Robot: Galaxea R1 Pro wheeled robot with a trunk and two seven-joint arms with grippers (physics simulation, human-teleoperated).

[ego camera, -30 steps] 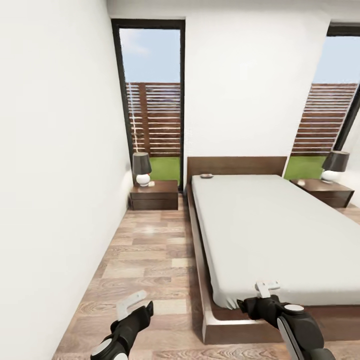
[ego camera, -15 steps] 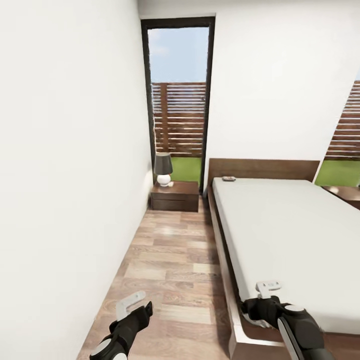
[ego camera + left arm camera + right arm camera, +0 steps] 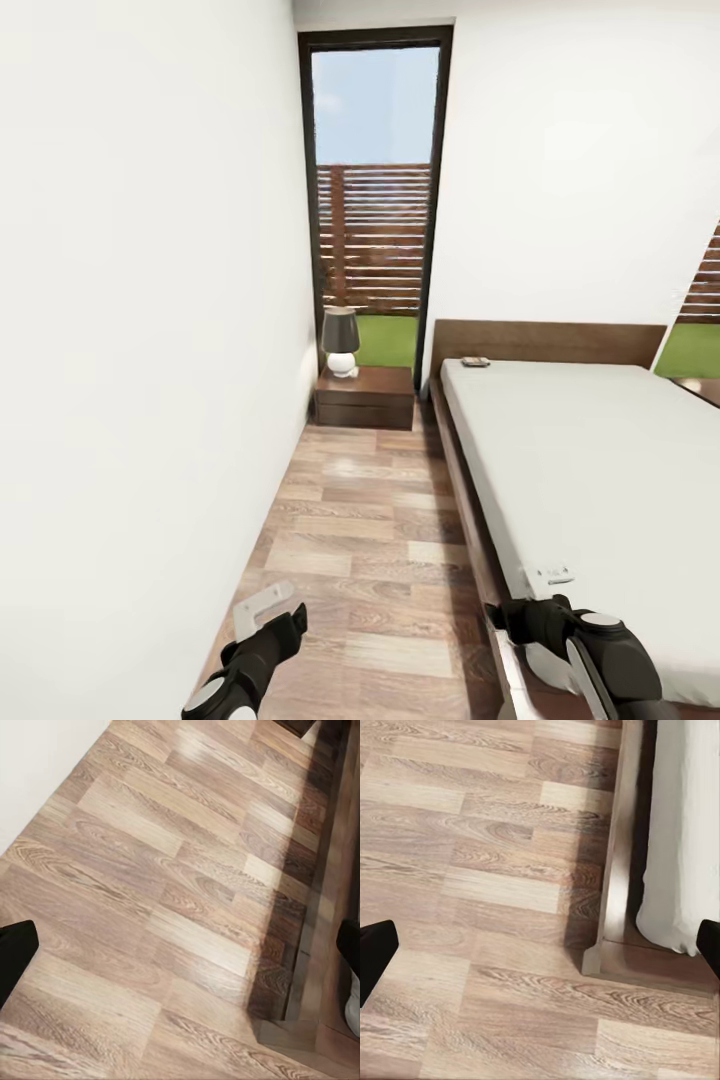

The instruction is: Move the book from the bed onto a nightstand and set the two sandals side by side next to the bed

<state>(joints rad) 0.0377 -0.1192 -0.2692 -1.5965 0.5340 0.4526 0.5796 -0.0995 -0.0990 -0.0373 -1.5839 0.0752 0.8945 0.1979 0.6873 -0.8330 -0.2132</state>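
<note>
The book [image 3: 475,362] lies flat on the bed [image 3: 600,470] at its head corner, close to the wooden headboard. The nightstand [image 3: 365,398] stands on the floor beside that corner, under the tall glass opening, with a lamp [image 3: 341,342] on top. Both grippers hang low and near, far from the book. My left gripper [image 3: 266,606] is open above the plank floor [image 3: 165,892]. My right gripper [image 3: 551,577] is open over the foot corner of the bed frame [image 3: 607,937] and the mattress [image 3: 682,832]. The sandals are out of view.
A white wall [image 3: 140,350] runs close along the left. Between it and the bed lies a strip of wood floor [image 3: 370,520] leading to the nightstand. A dark sliver of another nightstand [image 3: 706,388] shows at the right edge.
The whole view has swung left and moved forward: bed and nightstand sit further right, and the right lamp and most of the right window have left the picture. Both arms keep their pose.
</note>
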